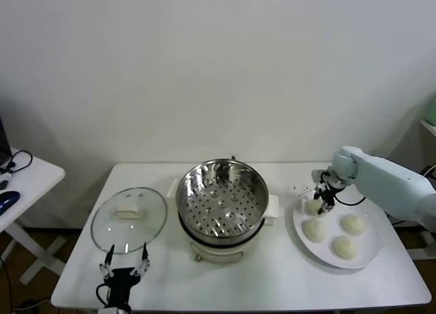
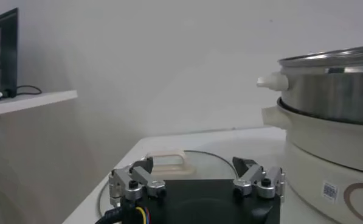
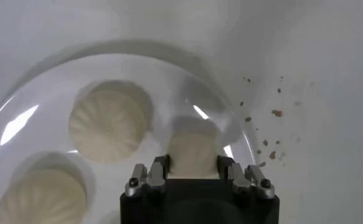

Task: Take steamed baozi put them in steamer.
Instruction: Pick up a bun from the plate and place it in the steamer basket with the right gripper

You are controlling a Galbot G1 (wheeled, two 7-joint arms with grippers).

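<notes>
Four cream-white baozi lie on a white plate (image 1: 368, 257) at the right. My right gripper (image 1: 320, 203) is down on the plate's far left baozi (image 1: 312, 208), its fingers pressed on both sides of it; the wrist view shows this baozi (image 3: 193, 151) between the fingers of the gripper (image 3: 192, 167). The other baozi (image 1: 314, 229) (image 1: 352, 223) (image 1: 345, 246) lie free, two also in the wrist view (image 3: 108, 128) (image 3: 38, 198). The steel steamer (image 1: 221, 198), holding nothing, stands in the middle on its white base. My left gripper (image 1: 125, 266) is open, parked at the table's front left.
A round glass lid (image 1: 129, 218) with a cream handle lies flat left of the steamer, just beyond the left gripper (image 2: 196, 170); it also shows in the left wrist view (image 2: 169, 159). Crumbs (image 3: 277, 113) dot the table beside the plate. A side table (image 1: 20, 184) stands at far left.
</notes>
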